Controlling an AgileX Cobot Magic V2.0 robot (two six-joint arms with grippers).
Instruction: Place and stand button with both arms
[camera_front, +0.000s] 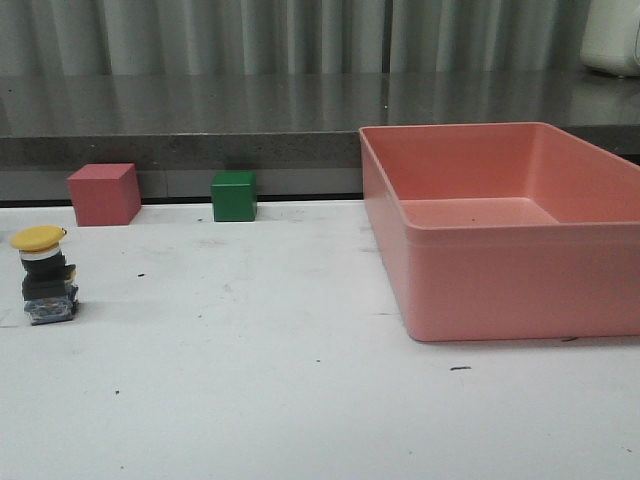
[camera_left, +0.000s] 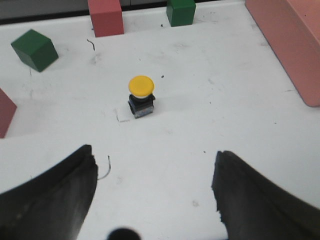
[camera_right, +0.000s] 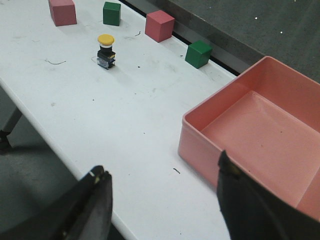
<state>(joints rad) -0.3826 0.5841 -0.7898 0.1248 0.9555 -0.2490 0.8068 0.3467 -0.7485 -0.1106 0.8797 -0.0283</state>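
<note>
Left gripper (camera_left: 155, 192): fingers spread wide, empty, held above the table and pointing toward the button.
Right gripper (camera_right: 165, 200): fingers spread apart, empty, hanging over the table's near edge beside the pink bin (camera_right: 200, 142).
Button (camera_front: 45, 275): upright on the white table (camera_front: 300, 400), yellow cap on top, black-and-blue base down, at the left, well apart from the bin.
Behind it: pink cube (camera_front: 103, 194) and green cube (camera_front: 234, 195) by the far edge.
</note>
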